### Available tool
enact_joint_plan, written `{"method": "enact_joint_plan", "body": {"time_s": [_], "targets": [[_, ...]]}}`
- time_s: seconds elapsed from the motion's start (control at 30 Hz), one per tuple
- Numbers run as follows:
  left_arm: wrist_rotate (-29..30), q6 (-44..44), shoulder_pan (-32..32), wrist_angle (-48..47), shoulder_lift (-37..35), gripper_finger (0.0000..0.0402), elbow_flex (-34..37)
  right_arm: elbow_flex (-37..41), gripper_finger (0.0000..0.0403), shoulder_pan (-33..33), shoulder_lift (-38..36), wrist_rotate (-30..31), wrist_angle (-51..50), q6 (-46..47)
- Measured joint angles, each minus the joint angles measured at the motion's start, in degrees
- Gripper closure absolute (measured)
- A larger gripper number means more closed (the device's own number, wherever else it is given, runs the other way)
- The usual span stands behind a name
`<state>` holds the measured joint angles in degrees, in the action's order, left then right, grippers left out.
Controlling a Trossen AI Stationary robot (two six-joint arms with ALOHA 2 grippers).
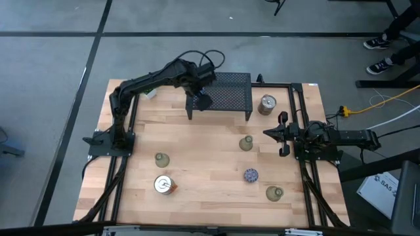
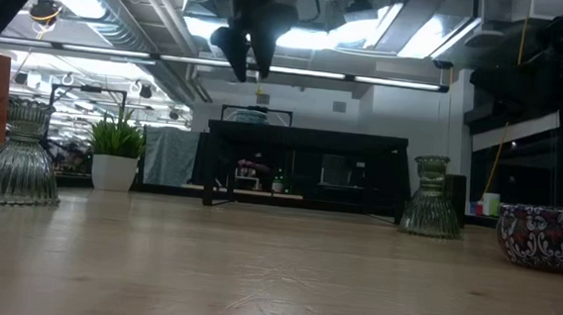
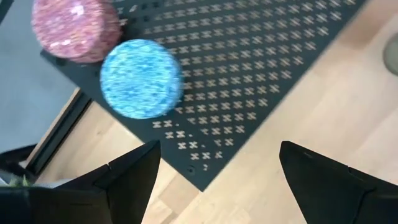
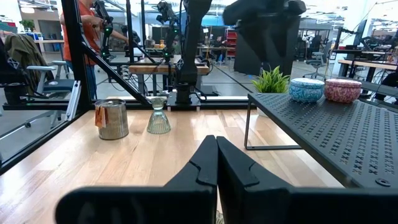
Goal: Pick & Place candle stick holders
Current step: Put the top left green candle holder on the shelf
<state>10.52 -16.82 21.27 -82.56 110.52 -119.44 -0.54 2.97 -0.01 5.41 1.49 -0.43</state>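
Observation:
A pink candle stick holder [image 3: 74, 28] and a light blue one [image 3: 142, 78] stand side by side on the black mesh rack [image 3: 261, 74] near its left end. My left gripper [image 3: 217, 180] hangs open above that end of the rack [image 1: 223, 92] and points steeply down, with nothing between its fingers; it also shows at the top of the low view [image 2: 250, 46]. On the table stand a silver holder [image 1: 266, 103], olive glass holders [image 1: 246, 143] [image 1: 161, 158] [image 1: 274, 193], a speckled blue one [image 1: 251, 175] and a silver one with an orange label [image 1: 164, 185]. My right gripper [image 1: 272, 133] waits shut at the right edge.
A small green potted plant [image 2: 116, 151] stands at the back left beside the rack. Black frame rails [image 1: 298, 118] run along the table's sides. Bare wood lies between the holders in the middle of the table [image 1: 203, 151].

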Motion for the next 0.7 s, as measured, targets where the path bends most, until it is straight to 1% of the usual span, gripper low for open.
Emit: {"method": "enact_joint_plan", "body": {"time_s": [0.13,0.3,0.5,0.57,0.7], "targets": [[-0.31,2.16,-1.95,0.00,0.00,0.0075,0.00,-0.02,0.0402,0.00,0.00,0.00,0.01,-0.01],[-3.14,3.11,-3.40,2.05,0.00,0.0075,0.00,0.00,0.0402,0.01,0.00,0.00,0.00,-0.02],[-3.12,4.13,-4.98,2.50,-0.04,0.0075,0.48,-0.02,0.0402,0.02,0.00,0.00,0.01,0.00],[-3.12,4.08,-5.67,4.07,-0.28,0.0075,2.85,0.00,0.0402,0.02,0.00,-0.02,0.00,-0.02],[-3.70,2.82,-6.99,7.01,-2.76,0.0075,10.78,0.00,0.0402,0.00,0.00,0.00,-0.01,-0.02]]}}
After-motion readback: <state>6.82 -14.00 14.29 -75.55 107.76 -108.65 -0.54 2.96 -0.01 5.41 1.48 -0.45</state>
